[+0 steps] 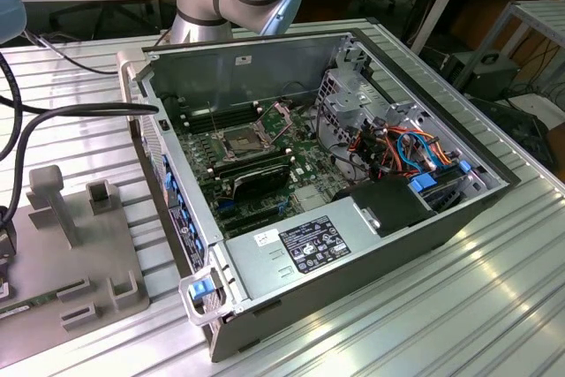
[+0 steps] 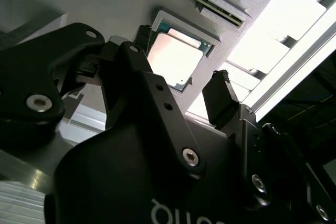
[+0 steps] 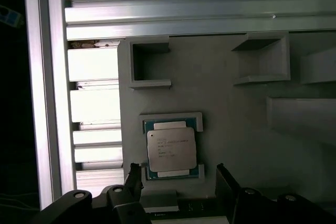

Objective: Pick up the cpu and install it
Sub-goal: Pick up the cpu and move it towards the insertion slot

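The small, thin square cpu (image 3: 171, 149) with its dull silver-grey metal top lies flat in a shallow square pocket of the pale grey moulded fixture plate (image 3: 226, 103), which rests on the ribbed aluminium table (image 3: 94, 108). The black two-fingered gripper (image 3: 178, 176) hovers over the chip in both wrist views, its fingers (image 2: 220, 90) spread wider than the chip, one to each side, clasping nothing. In the exterior view the fixture plate sits at about eight o'clock from the open grey metal computer case (image 1: 265, 68). The dark square socket (image 1: 240, 141) on the green motherboard (image 1: 300, 152) lies toward ten o'clock inside that case.
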Available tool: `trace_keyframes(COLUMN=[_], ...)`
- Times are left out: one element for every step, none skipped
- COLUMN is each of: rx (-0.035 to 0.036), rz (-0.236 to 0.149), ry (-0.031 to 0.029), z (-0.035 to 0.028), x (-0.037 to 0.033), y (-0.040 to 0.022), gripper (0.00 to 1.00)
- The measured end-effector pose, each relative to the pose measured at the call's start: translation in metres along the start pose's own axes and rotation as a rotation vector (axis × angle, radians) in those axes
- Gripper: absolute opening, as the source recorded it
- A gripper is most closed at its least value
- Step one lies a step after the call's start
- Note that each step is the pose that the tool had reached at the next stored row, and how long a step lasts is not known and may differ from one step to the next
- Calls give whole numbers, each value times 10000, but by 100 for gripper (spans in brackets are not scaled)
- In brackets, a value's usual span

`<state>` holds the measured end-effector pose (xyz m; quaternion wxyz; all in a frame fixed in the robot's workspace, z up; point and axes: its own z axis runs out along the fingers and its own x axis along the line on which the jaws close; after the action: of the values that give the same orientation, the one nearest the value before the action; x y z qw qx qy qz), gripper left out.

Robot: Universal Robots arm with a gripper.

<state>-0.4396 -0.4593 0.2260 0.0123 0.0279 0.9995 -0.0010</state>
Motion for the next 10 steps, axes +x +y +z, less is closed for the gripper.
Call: trace_keyframes(rx=[0,-1,0,1,0,-1,-1,0,0,0], rz=[0,0,1,3,0,0,0,1,0,0], ry=[0,-1,-1,1,-1,-2,-2,0,0,0], z=[1,4,9,13,21,29,38,50,66,86], x=[0,0,0,2,1,1,2,3,3,3], y=[0,2,5,10,12,15,18,22,24,27], gripper=[68,68,68,68,68,68,68,68,68,68])
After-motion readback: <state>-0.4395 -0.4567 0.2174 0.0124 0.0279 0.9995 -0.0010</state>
